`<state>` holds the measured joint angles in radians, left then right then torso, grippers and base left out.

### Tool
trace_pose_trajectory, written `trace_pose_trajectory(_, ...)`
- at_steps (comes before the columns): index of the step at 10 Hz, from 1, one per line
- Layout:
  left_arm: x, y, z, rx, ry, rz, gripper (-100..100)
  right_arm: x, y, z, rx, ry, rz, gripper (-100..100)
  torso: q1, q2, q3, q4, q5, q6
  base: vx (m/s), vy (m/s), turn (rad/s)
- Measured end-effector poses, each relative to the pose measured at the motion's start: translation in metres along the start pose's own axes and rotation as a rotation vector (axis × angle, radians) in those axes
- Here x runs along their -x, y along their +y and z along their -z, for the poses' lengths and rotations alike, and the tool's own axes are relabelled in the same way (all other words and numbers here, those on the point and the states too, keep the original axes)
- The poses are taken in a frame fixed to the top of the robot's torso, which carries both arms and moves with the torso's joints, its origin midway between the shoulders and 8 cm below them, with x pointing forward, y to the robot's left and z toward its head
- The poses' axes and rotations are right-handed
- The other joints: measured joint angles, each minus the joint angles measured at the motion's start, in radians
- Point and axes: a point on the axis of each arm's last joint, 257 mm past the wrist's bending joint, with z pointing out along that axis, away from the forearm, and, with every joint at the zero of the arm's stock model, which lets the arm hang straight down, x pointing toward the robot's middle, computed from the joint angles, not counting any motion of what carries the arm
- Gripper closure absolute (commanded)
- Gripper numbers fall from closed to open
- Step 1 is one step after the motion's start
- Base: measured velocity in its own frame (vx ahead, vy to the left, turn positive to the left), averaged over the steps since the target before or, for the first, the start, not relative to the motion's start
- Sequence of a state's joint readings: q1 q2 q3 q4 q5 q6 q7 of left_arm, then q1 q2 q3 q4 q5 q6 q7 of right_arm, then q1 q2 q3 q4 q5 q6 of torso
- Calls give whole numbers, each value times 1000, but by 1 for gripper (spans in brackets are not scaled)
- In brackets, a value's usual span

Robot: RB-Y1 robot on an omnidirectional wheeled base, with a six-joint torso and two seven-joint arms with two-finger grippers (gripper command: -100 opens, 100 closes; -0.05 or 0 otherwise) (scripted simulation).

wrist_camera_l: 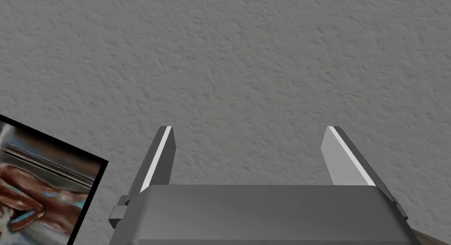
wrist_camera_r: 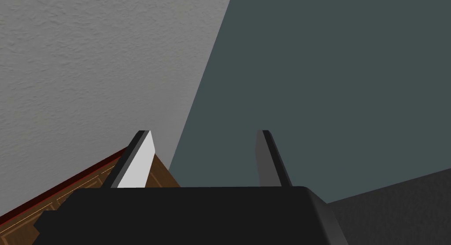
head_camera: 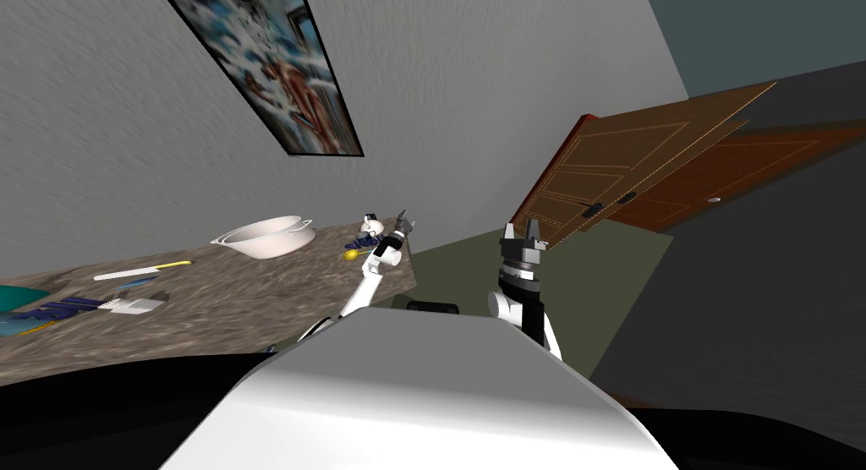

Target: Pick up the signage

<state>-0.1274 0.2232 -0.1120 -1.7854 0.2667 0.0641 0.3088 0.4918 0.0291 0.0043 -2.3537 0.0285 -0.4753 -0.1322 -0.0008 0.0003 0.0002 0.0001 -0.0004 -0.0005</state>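
Two hands, both empty. The left hand is raised over the far end of the table, fingers about a third of the frame apart in its wrist view and gripping nothing. The right hand is also spread wide with nothing between the fingers. In the head view it is held up off the table's end, towards the door. One table, with a mottled brown-grey top. One white bowl with two side handles sits near the wall, and what shows of its inside looks bare. One long white stick with a yellow tip lies nearer me than the bowl. One white brush-like item lies nearer still, just beside a cluster of dark blue bits I can't count. One teal thing is cut off by the frame edge. At the far end, just beside the left hand, there's a small white-and-dark object with a blue scrap and a yellow blob next to it. All three are too small to identify. Signage: can't tell which item on the table it is, and neither hand has anything. One framed picture on the wall, top cut off. One brown panelled door standing open, with a second, darker brown panel behind it.
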Motion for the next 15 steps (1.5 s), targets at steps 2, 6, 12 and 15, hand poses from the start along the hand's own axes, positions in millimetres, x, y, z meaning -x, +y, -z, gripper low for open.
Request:
trace_pose_trajectory(2, -1, 17, -12, 56, -2, 26, -100, 0, 0, 0, 0, 0, 0, 0, 0, 0, 0, 0, 0, 0, -5, -13, 7)
trace_pose_trajectory(6, 0, 41, -28, 156, -18, 54, -100, 0, 0, 0, 0, 0, 0, 0, 1, 0, 0, 0, 0, 0, -6, -8, 18)
trace_pose_trajectory(12, 6, 81, -50, 321, -51, 87, -100, 0, 0, 0, 0, 0, 0, 0, 1, 0, 0, 0, 0, 0, -2, 1, 22)
trace_pose_trajectory(15, 8, 99, -57, 405, -74, 97, -100, 0, 0, 0, 0, 0, 0, 0, 1, 0, 0, 0, 0, 0, 2, 8, 26)
